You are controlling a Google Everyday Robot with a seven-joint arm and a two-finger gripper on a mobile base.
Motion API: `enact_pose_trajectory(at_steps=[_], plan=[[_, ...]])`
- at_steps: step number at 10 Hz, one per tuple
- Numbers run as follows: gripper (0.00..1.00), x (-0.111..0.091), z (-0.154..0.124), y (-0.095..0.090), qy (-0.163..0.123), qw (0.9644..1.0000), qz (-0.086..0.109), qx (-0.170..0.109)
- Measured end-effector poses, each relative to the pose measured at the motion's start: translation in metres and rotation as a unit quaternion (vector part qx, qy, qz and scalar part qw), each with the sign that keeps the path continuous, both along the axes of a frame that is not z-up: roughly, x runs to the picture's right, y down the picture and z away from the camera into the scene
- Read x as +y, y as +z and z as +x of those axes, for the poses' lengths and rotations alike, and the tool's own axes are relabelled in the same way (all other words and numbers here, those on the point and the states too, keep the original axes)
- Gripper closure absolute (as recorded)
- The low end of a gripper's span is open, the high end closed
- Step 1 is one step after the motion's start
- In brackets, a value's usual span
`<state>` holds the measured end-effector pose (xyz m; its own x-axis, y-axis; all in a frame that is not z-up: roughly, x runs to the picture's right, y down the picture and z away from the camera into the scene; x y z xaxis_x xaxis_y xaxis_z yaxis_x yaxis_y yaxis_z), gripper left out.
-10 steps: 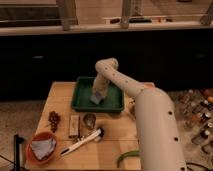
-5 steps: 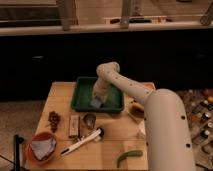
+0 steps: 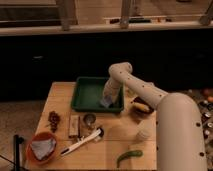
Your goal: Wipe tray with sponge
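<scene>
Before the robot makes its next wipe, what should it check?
1. End effector down in the green tray, near-right corner: ok.
2. Blue sponge at its tip, inside the tray: ok.
3. Sponge pressing on the tray floor: cannot tell.
4. Tray floor to the left bare for wiping: ok.
5. Tray flat on the wooden table: ok.
6. Metal cup outside the tray: ok.

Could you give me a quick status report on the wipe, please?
Claw low in green tray, near right corner. Sponge at its tip. Cup and brush outside tray, not in path.
</scene>
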<state>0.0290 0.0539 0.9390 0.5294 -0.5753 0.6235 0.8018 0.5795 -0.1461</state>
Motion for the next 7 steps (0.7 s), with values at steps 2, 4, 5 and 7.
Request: enact_pose_trajectory(at_steps=[2, 4, 5, 7], plan=[[0.99, -0.02, -0.005, 0.016, 0.004, 0.9999, 0.009, 0.01], [0.99, -0.031, -0.021, 0.024, 0.0, 0.9999, 0.012, 0.005], [0.99, -0.033, -0.029, 0.026, -0.006, 0.9999, 0.013, -0.004], [0.99, -0.03, -0.053, 0.022, -0.03, 0.9989, 0.015, -0.034]])
